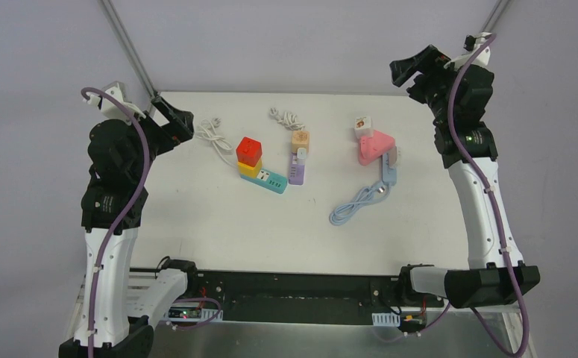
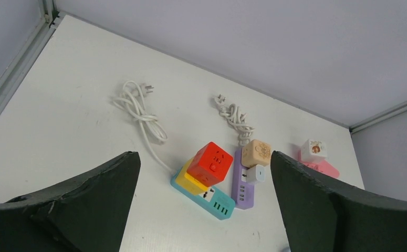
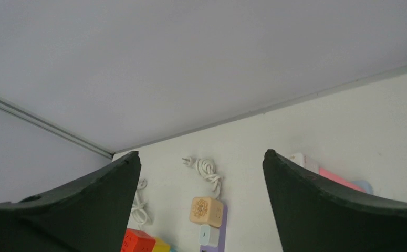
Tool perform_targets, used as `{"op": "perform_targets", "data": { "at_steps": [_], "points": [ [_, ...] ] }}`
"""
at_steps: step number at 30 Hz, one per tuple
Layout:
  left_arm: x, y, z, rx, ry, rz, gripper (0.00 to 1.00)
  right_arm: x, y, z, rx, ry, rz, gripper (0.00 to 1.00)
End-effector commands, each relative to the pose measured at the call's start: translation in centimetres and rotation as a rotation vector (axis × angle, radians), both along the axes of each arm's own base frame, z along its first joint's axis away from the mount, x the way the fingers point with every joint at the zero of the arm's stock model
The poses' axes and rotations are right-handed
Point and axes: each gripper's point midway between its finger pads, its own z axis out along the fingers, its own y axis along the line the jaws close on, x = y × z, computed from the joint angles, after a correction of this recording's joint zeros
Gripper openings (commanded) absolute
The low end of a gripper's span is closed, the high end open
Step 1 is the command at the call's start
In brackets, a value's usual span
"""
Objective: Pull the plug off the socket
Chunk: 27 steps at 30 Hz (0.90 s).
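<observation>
Three power strips lie on the white table [image 1: 196,224]. A teal strip [image 1: 271,181] carries a red cube plug [image 1: 249,150] and a yellow one [image 1: 250,168]. A purple strip [image 1: 296,173] carries a beige cube [image 1: 300,139] and a small white charger [image 1: 300,156]. A blue strip with a blue cable [image 1: 356,203] carries a pink socket with a white cube. My left gripper [image 1: 172,121] is open and empty, raised over the table's far left. My right gripper [image 1: 412,71] is open and empty, high beyond the far right edge. The left wrist view shows the red cube [image 2: 210,164] and beige cube [image 2: 256,153] between its fingers.
Two coiled white cords lie at the back: one [image 1: 212,134] runs to the teal strip, one [image 1: 286,117] to the purple strip. The right wrist view shows the beige cube [image 3: 204,211] and the table's far edge [image 3: 295,100].
</observation>
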Motion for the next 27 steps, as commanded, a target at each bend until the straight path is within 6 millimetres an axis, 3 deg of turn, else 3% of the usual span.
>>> {"op": "perform_targets", "data": {
  "at_steps": [1,8,13,15,19,23,27],
  "points": [
    [-0.5,0.8,-0.9,-0.008,-0.017,0.040,0.99,0.3,1.2,-0.3,0.080,0.079,0.047,0.94],
    [-1.1,1.6,-7.6,-0.024,0.157,0.099,0.99,-1.0,8.7,-4.6,0.086,0.230,0.313,0.98],
    [-2.3,0.8,-11.6,0.032,0.245,0.022,0.99,-2.5,13.4,-11.6,-0.012,0.368,0.284,0.97],
    [-2.8,0.6,-13.0,0.012,0.266,0.024,0.99,-3.0,14.6,-14.5,-0.058,0.413,0.238,0.97],
    [-4.0,0.2,-15.2,-0.059,0.267,0.030,0.99,-5.2,18.8,-19.6,-0.157,0.547,0.245,0.91],
    [-5.0,-2.3,-17.2,-0.117,0.326,-0.096,0.99,-6.5,20.7,-24.5,-0.213,0.676,0.192,0.85],
    [-6.2,-4.7,-20.3,-0.167,0.427,-0.231,0.97,-5.8,20.7,-28.0,-0.281,0.713,0.116,0.83]
  ]
}}
